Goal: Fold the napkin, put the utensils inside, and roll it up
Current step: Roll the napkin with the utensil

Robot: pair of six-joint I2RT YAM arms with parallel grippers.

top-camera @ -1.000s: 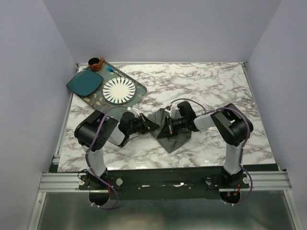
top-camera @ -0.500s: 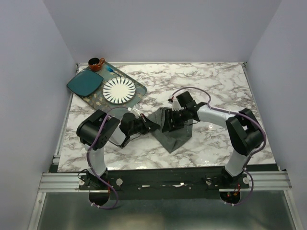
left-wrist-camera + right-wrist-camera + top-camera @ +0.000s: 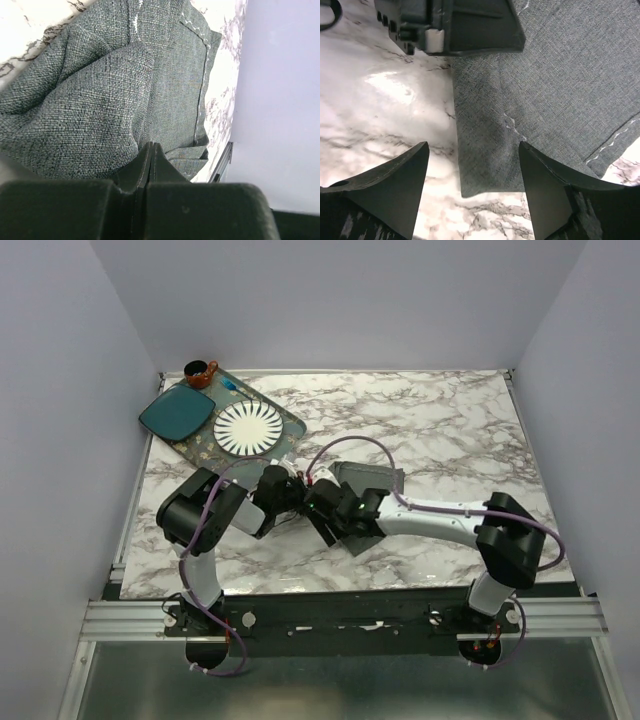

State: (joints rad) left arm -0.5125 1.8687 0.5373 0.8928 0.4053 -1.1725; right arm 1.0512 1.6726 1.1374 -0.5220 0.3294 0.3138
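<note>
Far left, one tray (image 3: pixel 292 428) is carrying one teal plate (image 3: pixel 175 412) and one white plate (image 3: pixel 248 429), with one brown cup (image 3: pixel 200 373) at its far corner. Mid-table, one grey napkin (image 3: pixel 100 100) is lying bunched, and the left gripper (image 3: pixel 151 147) is pinching its edge, jaws together. The right gripper (image 3: pixel 472 147) is hovering over a napkin corner, fingers spread wide.

1. Marble table (image 3: pixel 450 420).
2. Patterned tray (image 3: pixel 291 426) lies at the table's far left corner.
3. Teal square plate (image 3: pixel 176 412) on the tray's left part.
4. White ribbed plate (image 3: pixel 248 429) beside it, on the tray.
5. Brown cup (image 3: pixel 200 373) at the tray's far edge.
</note>
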